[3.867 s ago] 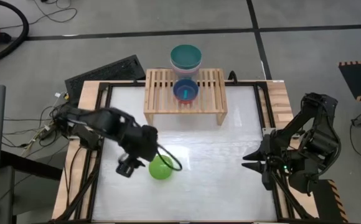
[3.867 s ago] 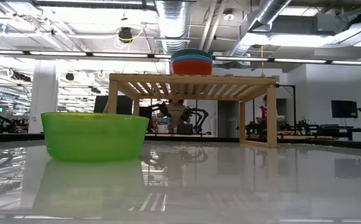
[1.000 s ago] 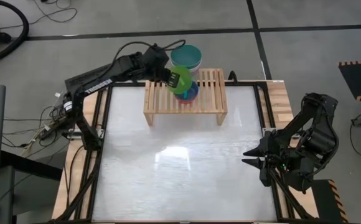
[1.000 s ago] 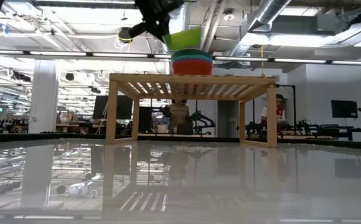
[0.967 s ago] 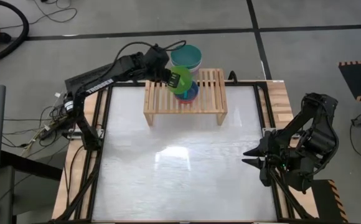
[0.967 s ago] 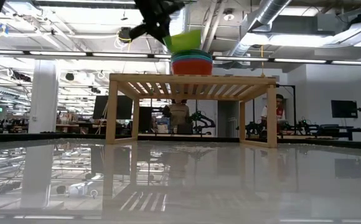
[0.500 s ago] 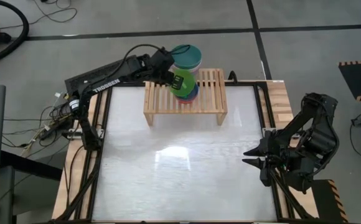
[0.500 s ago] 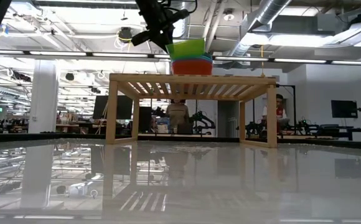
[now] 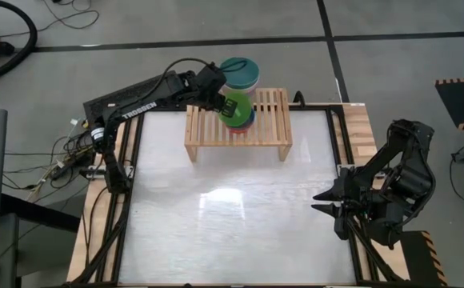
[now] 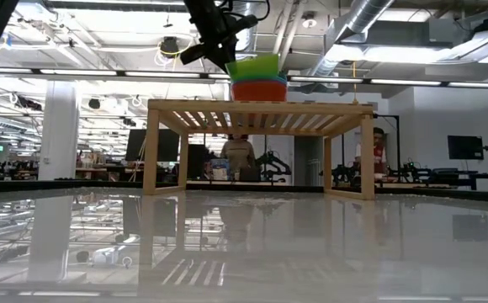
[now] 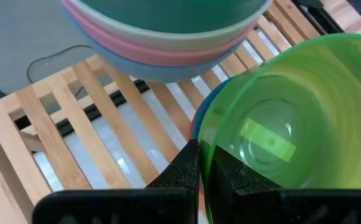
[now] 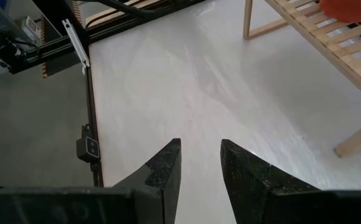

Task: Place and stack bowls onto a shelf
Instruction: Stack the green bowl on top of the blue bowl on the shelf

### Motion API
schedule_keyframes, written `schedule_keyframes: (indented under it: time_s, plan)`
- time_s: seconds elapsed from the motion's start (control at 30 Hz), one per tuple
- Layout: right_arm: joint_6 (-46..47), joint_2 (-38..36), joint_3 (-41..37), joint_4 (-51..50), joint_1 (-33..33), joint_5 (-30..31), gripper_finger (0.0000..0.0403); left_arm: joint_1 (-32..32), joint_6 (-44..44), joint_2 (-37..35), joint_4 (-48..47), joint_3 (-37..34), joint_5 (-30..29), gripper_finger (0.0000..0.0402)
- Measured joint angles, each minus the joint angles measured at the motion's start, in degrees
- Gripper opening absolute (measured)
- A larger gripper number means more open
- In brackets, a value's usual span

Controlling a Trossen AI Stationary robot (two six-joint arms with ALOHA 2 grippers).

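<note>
White glossy table (image 9: 232, 216) — industrial hall behind.

A robotics lab in an open industrial hall; bare ceiling ducts (image 10: 227, 25) and strip lights overhead; other robot rigs (image 10: 269, 160) and seated people (image 10: 377, 156) behind the white table (image 9: 232, 224); cables (image 9: 56, 164) trail across grey floor.

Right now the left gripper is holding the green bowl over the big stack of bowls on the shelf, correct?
Not quite. The left gripper does hold the green bowl by its rim, but over the small stack on the shelf, not the big stack behind it. The high view shows this, and the left wrist view confirms it.
</note>
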Motion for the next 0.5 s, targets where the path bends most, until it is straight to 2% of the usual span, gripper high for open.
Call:
schedule_keyframes:
  time_s: [0.27, 0.5]
  plan:
    - [0.57, 0.00, 0.00, 0.07, 0.00, -0.02, 0.0139, -0.33, 4.38, 0.00, 0.51, 0.00, 0.13, 0.0009]
    - [0.59, 0.00, 0.00, 0.07, 0.00, -0.02, 0.0139, -0.79, 6.65, 0.00, 3.95, 0.00, 0.99, 0.0078]
